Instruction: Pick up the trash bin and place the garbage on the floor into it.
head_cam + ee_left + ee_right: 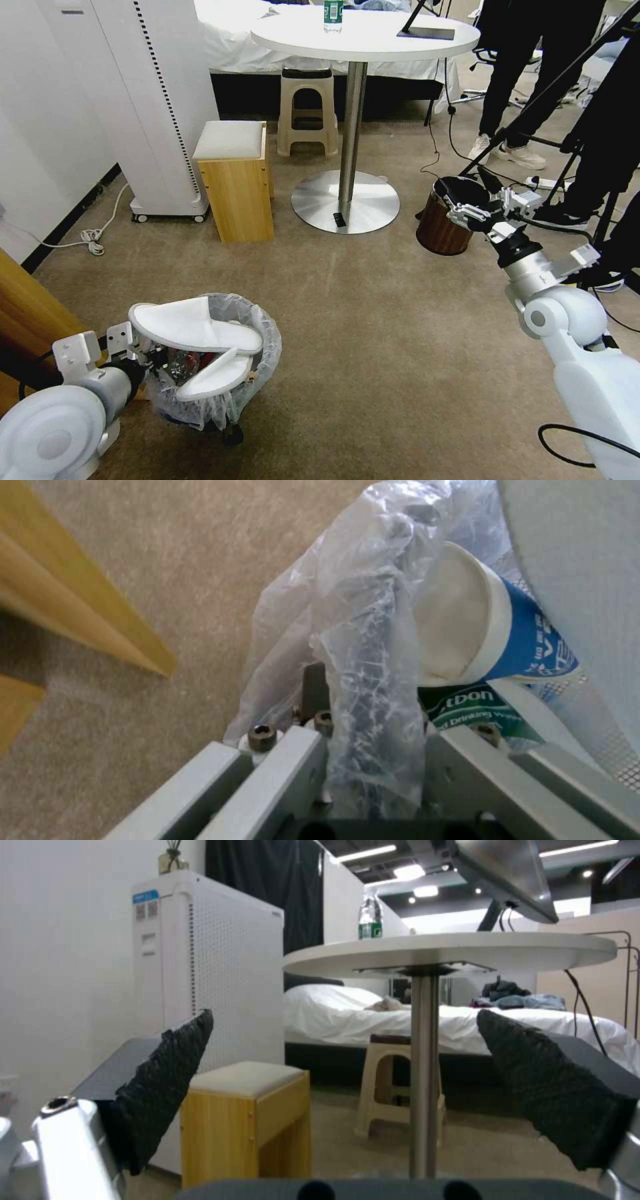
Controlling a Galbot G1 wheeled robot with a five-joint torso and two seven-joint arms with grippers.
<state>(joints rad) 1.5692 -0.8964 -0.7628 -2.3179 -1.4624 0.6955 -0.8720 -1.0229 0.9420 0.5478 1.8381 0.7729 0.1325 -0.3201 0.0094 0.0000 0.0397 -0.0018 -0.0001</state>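
The trash bin, black with a crinkly translucent bag, is at the lower left over the beige carpet floor. The garbage lies inside it: two white slippers across the top, a blue paper cup and a green-labelled bottle below. My left gripper is shut on the bin's bag-covered rim, one finger on each side of it. My right gripper hangs open and empty at the right, in front of a wood-grain bin; its black pads stand wide apart.
A round white table on a steel pedestal stands ahead, with a wooden box stool, a plastic stool and a white tower unit nearby. The wood-grain bin, people's legs, tripod legs and cables crowd the right. A wooden panel borders the left.
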